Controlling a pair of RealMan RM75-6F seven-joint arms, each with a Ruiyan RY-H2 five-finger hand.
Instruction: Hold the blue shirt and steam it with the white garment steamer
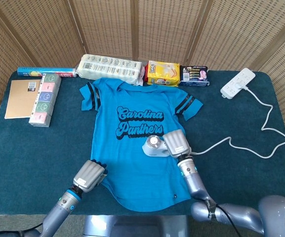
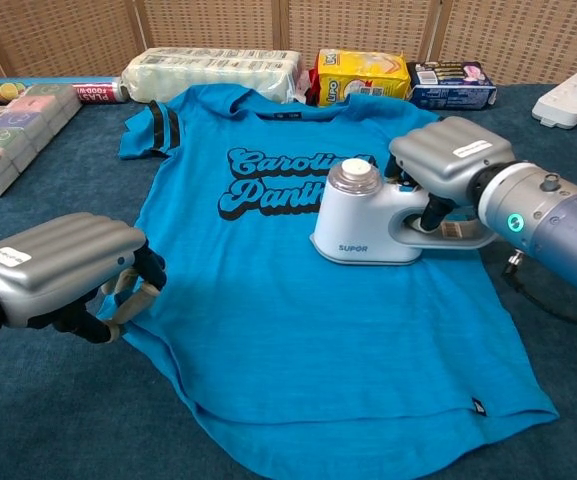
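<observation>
The blue shirt (image 1: 131,158) (image 2: 288,340), printed "Carolina Panthers", lies flat on the dark teal table (image 1: 246,187). The white garment steamer (image 1: 153,146) (image 2: 363,230) stands on the shirt's right side, just below the lettering. My right hand (image 1: 177,142) (image 2: 453,158) grips its handle from the right. At the shirt's lower left edge, my left hand (image 1: 89,176) (image 2: 63,265) has its fingers curled onto the hem and holds the fabric.
The steamer's white cable (image 1: 265,126) runs right to a power strip (image 1: 238,83) (image 2: 571,97). Along the back lie a wipes pack (image 1: 110,68), a yellow pack (image 1: 163,73) and a dark box (image 1: 194,75). A brown notebook (image 1: 20,98) and pastel boxes (image 1: 45,98) sit at left.
</observation>
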